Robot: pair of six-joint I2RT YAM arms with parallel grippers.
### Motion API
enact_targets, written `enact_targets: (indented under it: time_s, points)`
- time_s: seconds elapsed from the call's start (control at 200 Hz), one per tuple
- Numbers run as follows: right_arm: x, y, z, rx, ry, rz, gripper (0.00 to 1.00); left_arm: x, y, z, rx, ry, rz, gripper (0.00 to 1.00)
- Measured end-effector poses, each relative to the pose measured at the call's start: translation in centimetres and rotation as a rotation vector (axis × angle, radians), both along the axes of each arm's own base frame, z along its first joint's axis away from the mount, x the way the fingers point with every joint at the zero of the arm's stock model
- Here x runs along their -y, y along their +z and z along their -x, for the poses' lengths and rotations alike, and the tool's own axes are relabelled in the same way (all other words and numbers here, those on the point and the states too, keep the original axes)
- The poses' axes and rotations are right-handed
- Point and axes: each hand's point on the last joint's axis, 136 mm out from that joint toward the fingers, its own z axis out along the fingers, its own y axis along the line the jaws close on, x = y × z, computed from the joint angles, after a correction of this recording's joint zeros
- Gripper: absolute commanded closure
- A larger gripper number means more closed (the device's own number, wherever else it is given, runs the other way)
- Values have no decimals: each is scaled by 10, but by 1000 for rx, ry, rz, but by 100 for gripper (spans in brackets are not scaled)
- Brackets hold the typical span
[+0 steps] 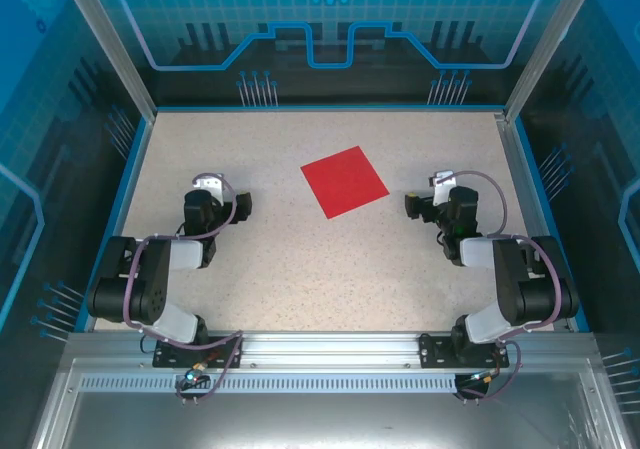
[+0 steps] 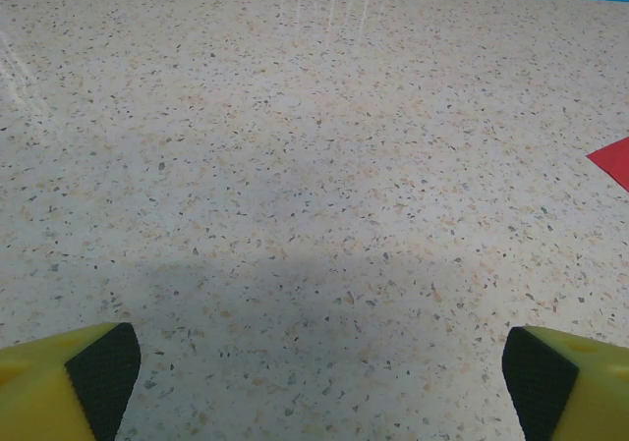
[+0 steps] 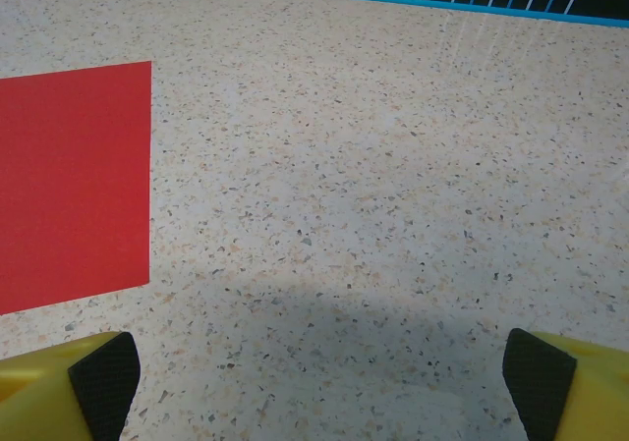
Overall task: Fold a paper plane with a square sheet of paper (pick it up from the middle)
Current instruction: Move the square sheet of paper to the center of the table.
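Observation:
The square sheet of paper (image 1: 345, 181) is bright red and lies flat and unfolded on the speckled table, turned like a diamond, a little right of centre. My left gripper (image 1: 217, 207) stands open to the left of it, low over the table, with nothing between its yellow fingers (image 2: 59, 382). In the left wrist view only the sheet's corner (image 2: 614, 161) pokes in at the right edge. My right gripper (image 1: 438, 207) stands open to the right of the sheet, also empty. The right wrist view has the sheet (image 3: 69, 186) ahead and left of that gripper (image 3: 319, 372).
The table (image 1: 300, 269) is bordered by a blue rim (image 1: 330, 108) and dark walls on three sides. Both arm bases are bolted to the metal rail (image 1: 320, 347) at the near edge.

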Motion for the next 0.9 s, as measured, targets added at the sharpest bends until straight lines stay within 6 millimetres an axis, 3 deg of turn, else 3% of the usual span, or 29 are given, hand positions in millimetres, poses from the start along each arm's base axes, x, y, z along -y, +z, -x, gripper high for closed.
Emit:
enact_targets:
  time_s: [0.69,0.78,0.9]
  points:
    - [-2,2,3,-15,10,-4,1,-1,2,3,-18,2,8,1]
    - [-2,17,5,-2,12,-2,1,-3,18,4,-16,19,7,1]
    - [-4,53,3,46,24,-10,1,-6,56,1,17,47,34,1]
